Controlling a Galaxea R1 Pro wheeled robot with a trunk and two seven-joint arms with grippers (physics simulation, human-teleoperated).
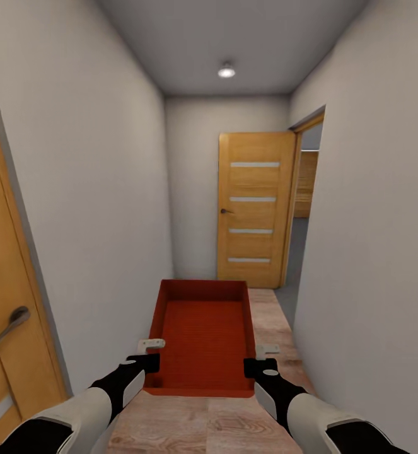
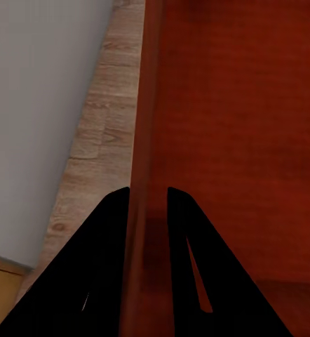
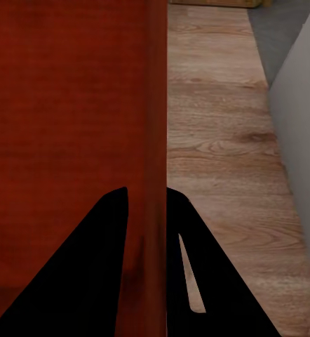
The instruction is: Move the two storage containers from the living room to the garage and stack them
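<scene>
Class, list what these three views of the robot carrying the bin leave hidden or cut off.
- Storage container: underside hidden by its own floor, head view.
- Room beyond the open door: mostly blocked by the wall, head view.
- Left gripper and right gripper: container's far end cut off, wrist views.

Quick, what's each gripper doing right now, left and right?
Left gripper: jaws shut on the storage container's left wall.
Right gripper: jaws shut on its right wall.

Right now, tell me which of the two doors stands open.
The far door, with four pale strips, swung open beside the right-hand doorway. The near door at left, with the lever handle, looks shut.
</scene>
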